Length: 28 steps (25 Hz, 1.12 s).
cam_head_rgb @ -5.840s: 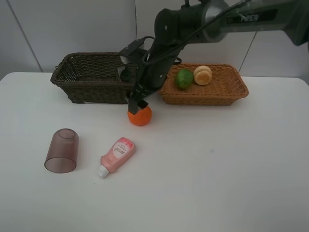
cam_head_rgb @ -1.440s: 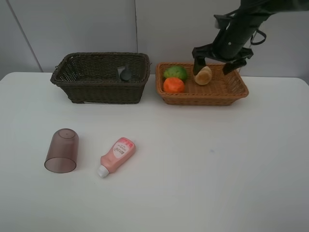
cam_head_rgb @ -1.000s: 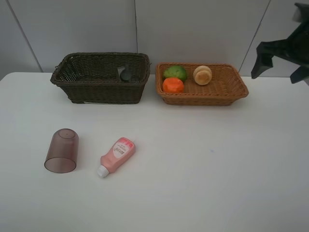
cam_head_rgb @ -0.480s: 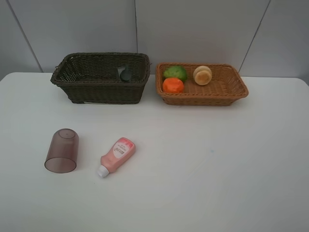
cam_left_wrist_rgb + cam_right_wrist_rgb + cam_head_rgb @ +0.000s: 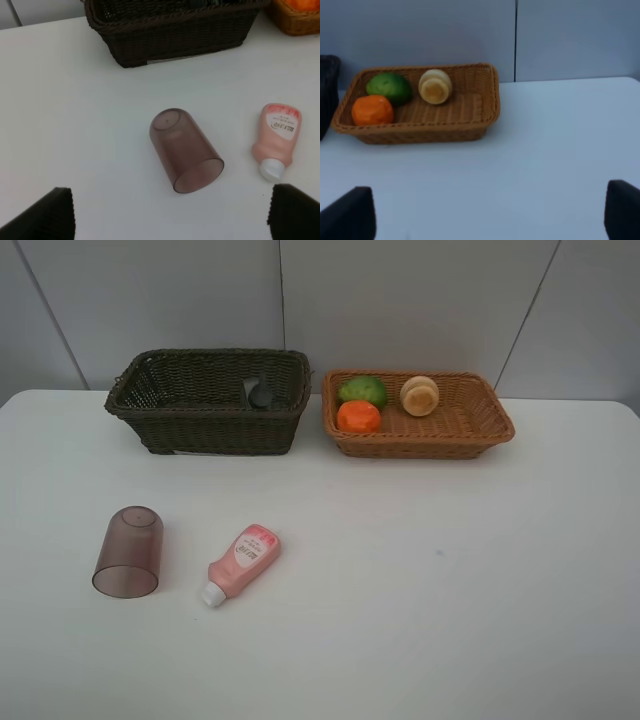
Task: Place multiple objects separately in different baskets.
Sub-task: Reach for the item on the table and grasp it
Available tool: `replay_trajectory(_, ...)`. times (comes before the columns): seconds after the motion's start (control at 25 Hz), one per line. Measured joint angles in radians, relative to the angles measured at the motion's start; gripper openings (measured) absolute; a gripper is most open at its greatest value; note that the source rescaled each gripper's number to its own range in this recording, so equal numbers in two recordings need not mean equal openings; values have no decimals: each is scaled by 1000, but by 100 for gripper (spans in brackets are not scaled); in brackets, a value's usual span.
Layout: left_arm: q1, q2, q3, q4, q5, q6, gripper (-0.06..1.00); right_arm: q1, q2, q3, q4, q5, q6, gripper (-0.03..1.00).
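Note:
Neither arm shows in the exterior view. The dark brown basket (image 5: 205, 430) holds a dark black-capped bottle (image 5: 261, 394). Inside the light basket (image 5: 420, 446) lie the orange (image 5: 358, 416), the green fruit (image 5: 362, 390) and a pale peach (image 5: 419, 395). On the table lie the mauve cup (image 5: 128, 550) on its side and the pink bottle (image 5: 240, 560). My left gripper (image 5: 170, 217) is open above the table, just short of the cup (image 5: 185, 150) and pink bottle (image 5: 277, 137). The right gripper (image 5: 487, 215) is open, well back from the light basket (image 5: 420, 132).
The dark basket's wall (image 5: 175, 35) stands beyond the cup in the left wrist view. A grey panelled wall (image 5: 400, 300) rises behind both baskets. White tabletop (image 5: 450, 580) stretches across the front and right.
The orange went from the table in front of the dark basket into the light basket. The right arm then let go, pulled away to the right and left the exterior view.

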Motion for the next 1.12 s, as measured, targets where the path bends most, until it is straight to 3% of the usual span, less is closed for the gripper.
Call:
replay_trajectory(0.44, 0, 0, 0, 0, 0, 0, 100, 0, -10, 23, -8, 114, -30, 98)
replay_trajectory(1.12, 0, 0, 0, 0, 0, 0, 100, 0, -10, 26, -8, 116, -30, 98)
